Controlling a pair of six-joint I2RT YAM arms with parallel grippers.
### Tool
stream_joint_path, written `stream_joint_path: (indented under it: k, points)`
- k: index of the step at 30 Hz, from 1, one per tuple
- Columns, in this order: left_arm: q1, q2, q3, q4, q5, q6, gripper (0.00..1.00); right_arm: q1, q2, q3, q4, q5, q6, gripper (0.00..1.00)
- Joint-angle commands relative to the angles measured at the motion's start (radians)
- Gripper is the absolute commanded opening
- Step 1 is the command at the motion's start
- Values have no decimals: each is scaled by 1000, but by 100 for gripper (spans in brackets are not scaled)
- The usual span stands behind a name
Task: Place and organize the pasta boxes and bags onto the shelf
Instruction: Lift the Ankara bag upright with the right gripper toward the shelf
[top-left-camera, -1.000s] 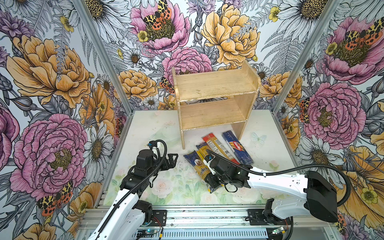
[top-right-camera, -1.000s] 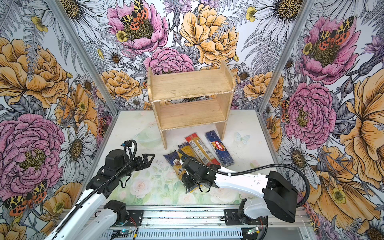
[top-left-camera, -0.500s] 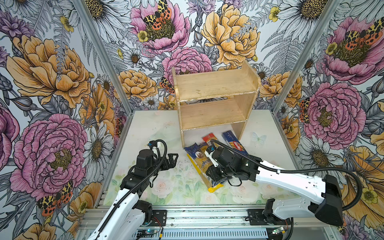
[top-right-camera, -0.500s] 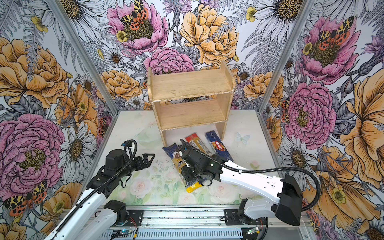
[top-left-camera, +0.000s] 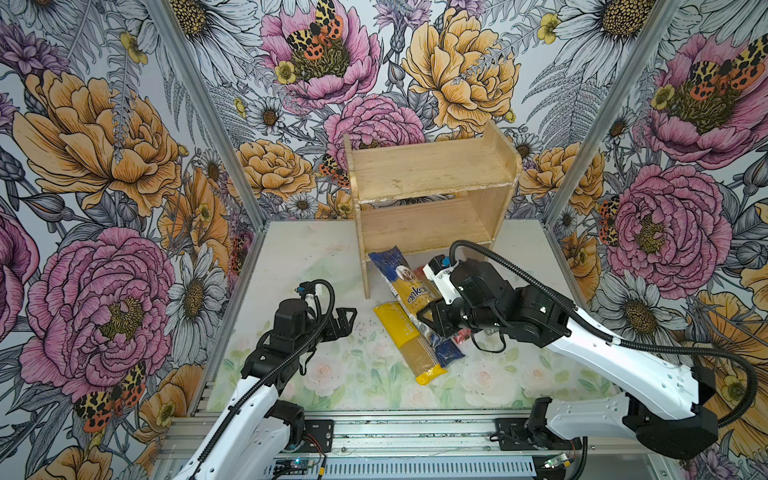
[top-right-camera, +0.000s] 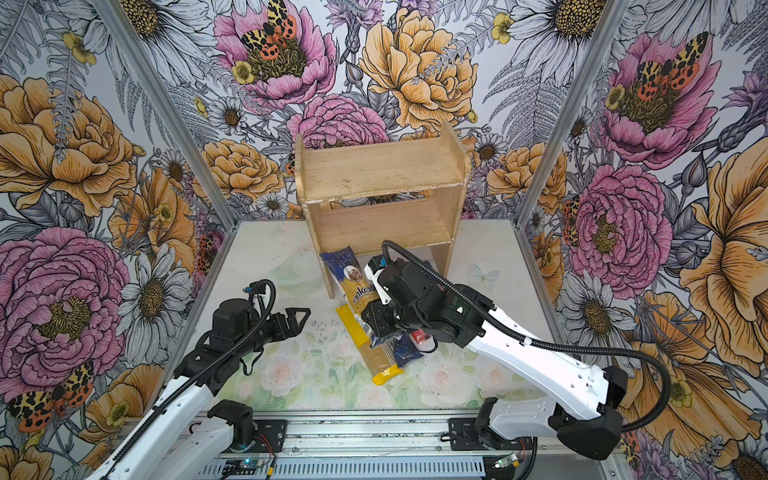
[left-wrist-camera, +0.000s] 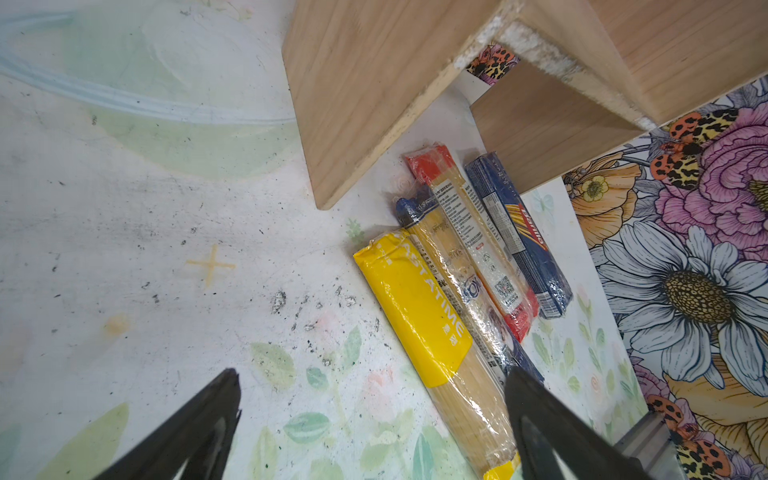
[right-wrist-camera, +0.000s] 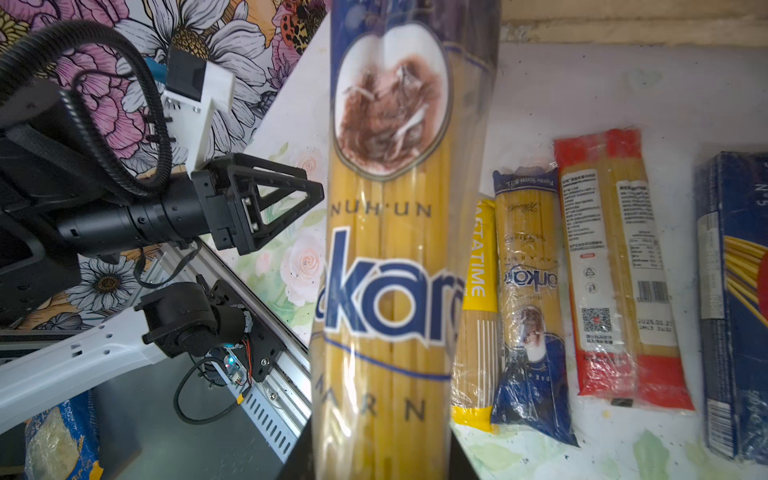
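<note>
The wooden shelf (top-left-camera: 432, 174) (top-right-camera: 378, 166) stands at the back with both tiers bare. My right gripper (top-left-camera: 432, 322) (right-wrist-camera: 380, 461) is shut on the near part of the blue-ended "ankara" bag (top-left-camera: 409, 286) (right-wrist-camera: 390, 270). The bag is held above the table, its far end by the shelf's left side panel. Under it lie the yellow-ended bag (top-left-camera: 409, 347) (left-wrist-camera: 419, 307), the slimmer blue-ended bag (left-wrist-camera: 469, 282) (right-wrist-camera: 528, 291), the red-ended pack (left-wrist-camera: 469, 224) (right-wrist-camera: 615, 270) and the dark blue Barilla pack (left-wrist-camera: 519, 232) (right-wrist-camera: 735, 291). My left gripper (top-left-camera: 347, 320) (left-wrist-camera: 374, 376) hovers open left of them.
Flowered walls close in the table on three sides. A metal rail (top-left-camera: 415, 432) with both arm bases runs along the front edge. The right arm (top-left-camera: 540, 316) reaches over the packs on the table and hides the Barilla pack in both top views.
My right gripper has lifted the "ankara" bag off the row of packs and carried it back toward the shelf. The left arm has not moved.
</note>
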Motion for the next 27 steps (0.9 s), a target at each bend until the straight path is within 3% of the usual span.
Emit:
stream_joint_path:
  k: [1,16,27]
  points:
    - [12,-7,-12,30,21,-5,99,-9,-54,114,59,20,-25,0]
    - [12,-2,-18,42,31,-11,99,-9,-29,382,19,38,-61,0]
    - [12,-2,-19,43,31,-12,99,-36,96,639,18,125,-152,0]
